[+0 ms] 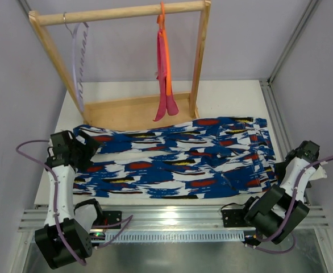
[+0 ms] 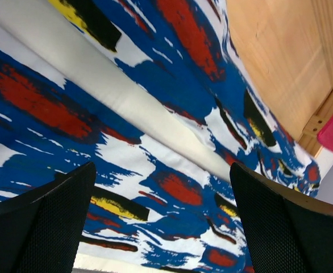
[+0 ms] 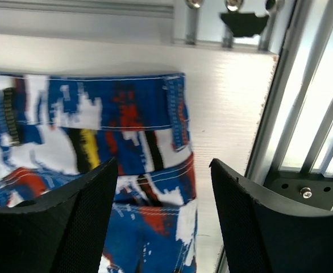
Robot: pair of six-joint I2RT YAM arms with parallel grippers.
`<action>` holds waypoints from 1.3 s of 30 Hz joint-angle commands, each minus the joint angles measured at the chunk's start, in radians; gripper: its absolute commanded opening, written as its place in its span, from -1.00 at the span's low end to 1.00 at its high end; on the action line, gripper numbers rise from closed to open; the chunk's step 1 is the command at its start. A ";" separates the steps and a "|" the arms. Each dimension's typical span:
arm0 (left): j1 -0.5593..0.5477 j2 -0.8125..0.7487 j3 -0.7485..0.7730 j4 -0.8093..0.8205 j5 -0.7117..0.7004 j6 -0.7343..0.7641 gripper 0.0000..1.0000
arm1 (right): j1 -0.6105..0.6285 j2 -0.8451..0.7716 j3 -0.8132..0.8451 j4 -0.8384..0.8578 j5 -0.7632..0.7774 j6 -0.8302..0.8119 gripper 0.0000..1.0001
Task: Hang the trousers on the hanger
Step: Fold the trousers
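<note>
The trousers [image 1: 178, 162] lie spread flat across the table, waistband to the right, in a blue, white, red and black print. The pale lilac hanger [image 1: 79, 54] hangs by its hook at the left end of the wooden rail, far from the right arm. My left gripper [image 1: 90, 145] hovers over the trousers' left end, and in its wrist view it [image 2: 163, 227] stands wide open just above the fabric [image 2: 155, 114], holding nothing. My right gripper [image 1: 282, 169] is at the waistband edge. Its wrist view shows it [image 3: 163, 222] open over the waistband corner [image 3: 127, 114], nothing gripped.
A wooden rack with a flat base [image 1: 138, 111] stands behind the trousers; an orange hanger with a pink cloth [image 1: 165, 85] hangs from its rail. The aluminium rail [image 1: 172, 219] runs along the near edge, and a metal frame post [image 3: 291, 114] borders the right side.
</note>
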 commanded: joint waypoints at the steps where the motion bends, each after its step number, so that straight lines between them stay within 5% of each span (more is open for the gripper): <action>1: -0.061 0.019 -0.013 0.031 0.053 0.017 0.99 | -0.043 -0.019 -0.075 0.077 -0.032 -0.004 0.38; 11: -0.075 0.076 -0.008 0.040 -0.029 -0.005 1.00 | -0.046 0.014 -0.167 0.278 -0.014 -0.019 0.32; 18: -0.074 0.028 0.032 -0.108 -0.358 -0.150 0.99 | -0.046 0.034 -0.168 0.301 0.022 -0.044 0.26; 25: -0.049 0.120 0.135 -0.285 -0.460 -0.254 1.00 | -0.046 0.141 -0.179 0.346 0.038 -0.038 0.23; 28: -0.006 0.172 0.144 -0.332 -0.484 -0.281 0.90 | -0.046 0.152 -0.176 0.352 0.052 -0.036 0.09; 33: 0.132 0.281 0.141 -0.398 -0.509 -0.296 0.82 | -0.047 0.100 -0.173 0.349 0.059 -0.044 -0.59; 39: 0.225 0.351 0.126 -0.443 -0.593 -0.307 0.76 | -0.047 0.034 -0.129 0.295 0.054 -0.049 -0.32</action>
